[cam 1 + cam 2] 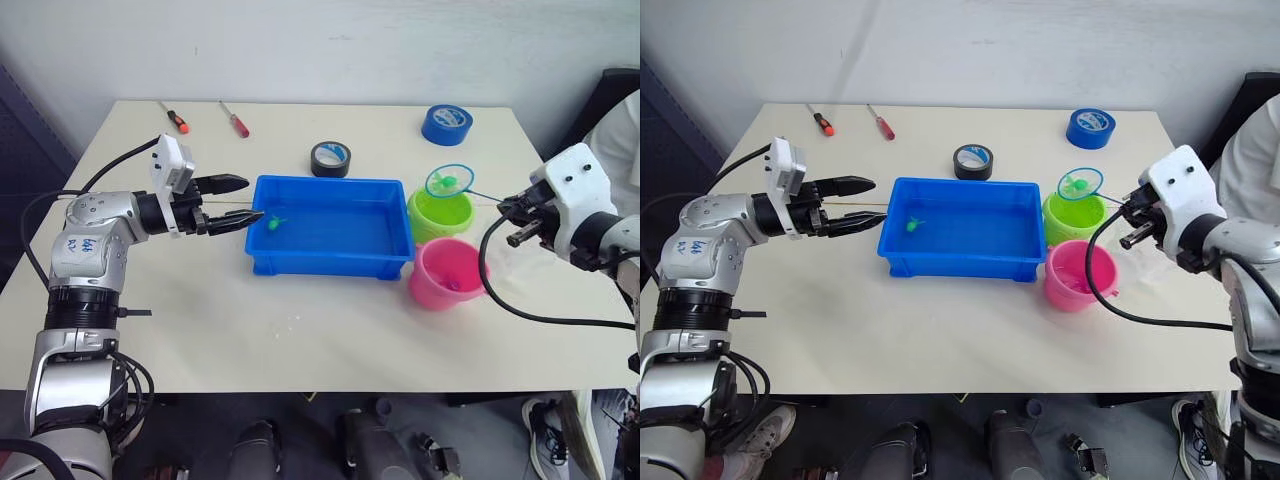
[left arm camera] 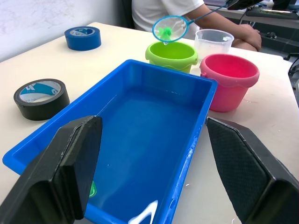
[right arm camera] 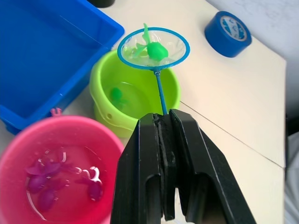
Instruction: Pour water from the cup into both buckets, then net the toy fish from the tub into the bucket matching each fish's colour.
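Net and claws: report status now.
Right claw shut on net handle, green fish in the mesh, above green bucket. Left claw open beside tub; one green fish in tub. Nothing in the way.

buckets (image 1: 441, 215) right of tub (image 1: 331, 226); net (image 1: 448, 181) above far bucket.

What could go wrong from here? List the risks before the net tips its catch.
1. The green fish sits in the net, held by the right gripper above the green bucket's far rim, so it might drop outside onto the table.
2. The pink bucket stands right beside it; a sideways swing could drop the fish in the wrong colour.
3. The thin handle is pinched near its end, so the hoop may wobble.
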`<state>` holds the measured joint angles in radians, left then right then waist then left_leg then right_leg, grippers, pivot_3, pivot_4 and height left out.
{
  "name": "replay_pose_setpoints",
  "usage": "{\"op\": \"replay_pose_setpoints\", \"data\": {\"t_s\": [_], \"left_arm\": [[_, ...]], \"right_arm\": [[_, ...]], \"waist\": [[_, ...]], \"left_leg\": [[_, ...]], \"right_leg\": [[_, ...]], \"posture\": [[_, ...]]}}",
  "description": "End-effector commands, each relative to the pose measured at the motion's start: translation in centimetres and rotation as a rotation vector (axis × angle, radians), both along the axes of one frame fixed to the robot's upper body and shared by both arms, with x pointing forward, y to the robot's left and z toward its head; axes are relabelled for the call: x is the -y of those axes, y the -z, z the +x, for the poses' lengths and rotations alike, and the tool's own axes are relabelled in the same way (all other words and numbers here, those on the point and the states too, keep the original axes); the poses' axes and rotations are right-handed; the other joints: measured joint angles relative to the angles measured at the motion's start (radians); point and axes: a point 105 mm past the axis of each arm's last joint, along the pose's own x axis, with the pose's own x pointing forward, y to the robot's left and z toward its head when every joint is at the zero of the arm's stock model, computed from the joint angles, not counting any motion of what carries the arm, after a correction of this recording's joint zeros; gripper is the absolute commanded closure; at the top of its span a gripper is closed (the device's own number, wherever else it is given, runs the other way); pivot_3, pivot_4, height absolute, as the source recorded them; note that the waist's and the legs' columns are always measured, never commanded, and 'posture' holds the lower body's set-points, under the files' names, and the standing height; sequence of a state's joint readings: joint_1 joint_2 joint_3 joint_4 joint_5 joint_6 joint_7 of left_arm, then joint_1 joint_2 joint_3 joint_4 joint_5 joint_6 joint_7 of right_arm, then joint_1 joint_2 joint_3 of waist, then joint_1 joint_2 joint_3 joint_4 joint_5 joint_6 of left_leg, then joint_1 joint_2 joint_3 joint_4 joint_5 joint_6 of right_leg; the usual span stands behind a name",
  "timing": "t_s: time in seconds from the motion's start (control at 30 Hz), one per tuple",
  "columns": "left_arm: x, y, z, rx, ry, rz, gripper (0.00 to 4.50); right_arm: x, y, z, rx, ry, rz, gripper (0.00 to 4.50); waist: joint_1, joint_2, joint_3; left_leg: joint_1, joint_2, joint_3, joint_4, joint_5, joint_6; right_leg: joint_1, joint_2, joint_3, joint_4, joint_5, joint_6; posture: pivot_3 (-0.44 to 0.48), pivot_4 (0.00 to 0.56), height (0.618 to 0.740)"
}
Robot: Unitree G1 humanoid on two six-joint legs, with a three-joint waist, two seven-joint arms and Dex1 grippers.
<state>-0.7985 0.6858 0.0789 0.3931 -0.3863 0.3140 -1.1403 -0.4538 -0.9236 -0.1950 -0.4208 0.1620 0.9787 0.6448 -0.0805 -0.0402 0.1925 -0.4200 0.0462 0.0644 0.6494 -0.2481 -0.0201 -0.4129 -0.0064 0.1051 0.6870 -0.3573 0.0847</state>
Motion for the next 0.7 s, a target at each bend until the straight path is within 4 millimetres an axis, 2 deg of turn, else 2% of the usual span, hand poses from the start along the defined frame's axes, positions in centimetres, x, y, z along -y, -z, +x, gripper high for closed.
{"op": "replay_pose_setpoints", "data": {"t_s": [0.03,0.1,0.27,0.47,0.7], "left_arm": [[-0.1,-1.4,-0.1,0.058,0.006,0.008,0.63],[-0.1,-1.4,-0.1,0.058,0.005,0.009,0.63],[0.0,-1.2,0.0,0.055,0.006,0.01,0.63],[0.1,-1.2,0.0,0.054,0.008,0.008,0.63],[0.1,-1.0,-0.1,0.051,0.006,0.006,0.63]], "right_arm": [[0.6,-0.6,0.1,0.061,0.011,-0.171,4.5],[0.6,-0.6,0.2,0.076,-0.001,-0.241,4.5],[0.3,-0.7,0.4,0.142,-0.052,-0.591,4.5],[-0.6,-0.3,0.5,0.187,-0.126,-0.824,4.5],[-0.4,0.6,0.6,0.187,-0.173,-1.045,4.5]], "waist": [[0.0,0.0,0.0],[0.0,0.0,0.0],[-0.001,0.001,0.0],[-0.001,0.001,0.0],[0.003,0.001,0.0]], "left_leg": [[0.0,0.0,0.0,0.0,0.0,0.0],[0.0,0.0,0.0,0.0,0.0,0.0],[0.0,0.0,0.0,0.0,0.0,0.0],[0.0,0.0,0.001,0.0,0.0,0.0],[0.0,0.0,0.001,0.001,0.0,0.0]], "right_leg": [[0.0,0.0,0.0,0.0,0.0,0.0],[0.0,0.0,0.0,0.0,0.0,0.0],[0.0,0.0,0.0,0.0,0.0,0.0],[0.0,0.0,0.001,0.0,0.0,0.0],[0.0,0.0,0.001,0.0,0.0,0.0]], "posture": [[0.0,0.15,0.734],[0.0,0.15,0.734],[0.0,0.15,0.734],[0.0,0.15,0.734],[0.0,0.15,0.734]]}}
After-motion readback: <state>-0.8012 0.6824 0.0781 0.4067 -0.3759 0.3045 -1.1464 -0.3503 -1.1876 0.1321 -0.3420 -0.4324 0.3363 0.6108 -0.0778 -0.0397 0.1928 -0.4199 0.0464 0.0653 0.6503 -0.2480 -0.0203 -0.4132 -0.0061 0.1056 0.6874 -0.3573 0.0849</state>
